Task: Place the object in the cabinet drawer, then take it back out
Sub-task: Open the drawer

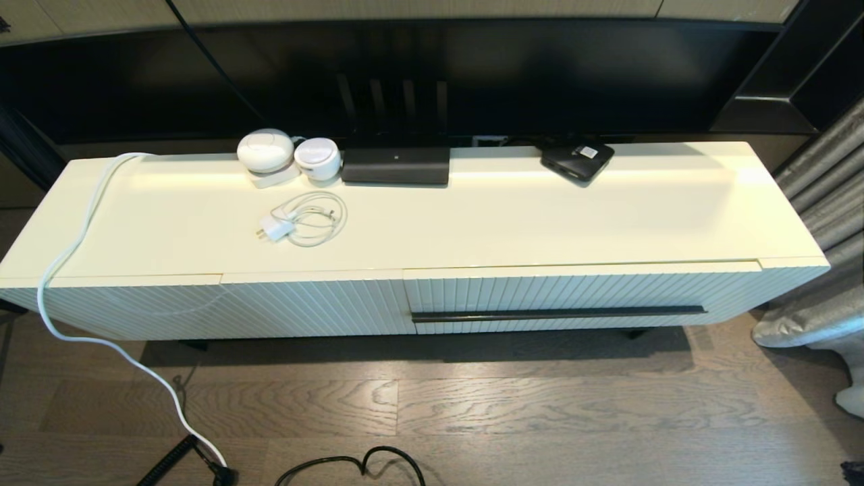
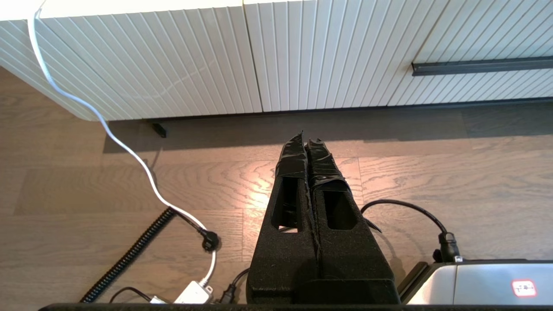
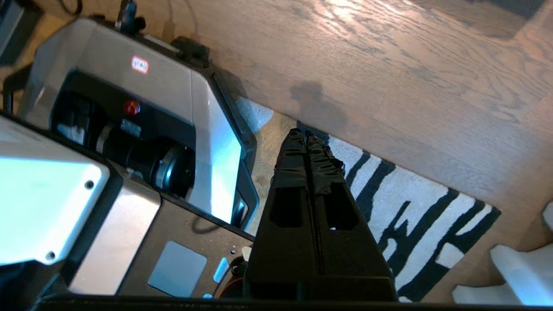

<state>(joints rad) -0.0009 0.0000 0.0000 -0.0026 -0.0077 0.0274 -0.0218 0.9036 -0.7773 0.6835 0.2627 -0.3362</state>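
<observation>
Wrist views | left end effector (image 2: 307,140) closed, empty | right end effector (image 3: 306,134) closed, empty

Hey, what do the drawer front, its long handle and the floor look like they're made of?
The cabinet drawer front looks like painted or lacquered board, cream with vertical ribs and a soft sheen. Its bar handle seems to be matte dark metal, though coated wood is possible. The floor shows grain and plank seams: wood or wood-look laminate.

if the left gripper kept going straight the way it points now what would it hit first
Probably the wooden floor just short of the cabinet; a shallower path would meet the plain ribbed panel. The left gripper is shut and empty; depth is unclear.
</observation>
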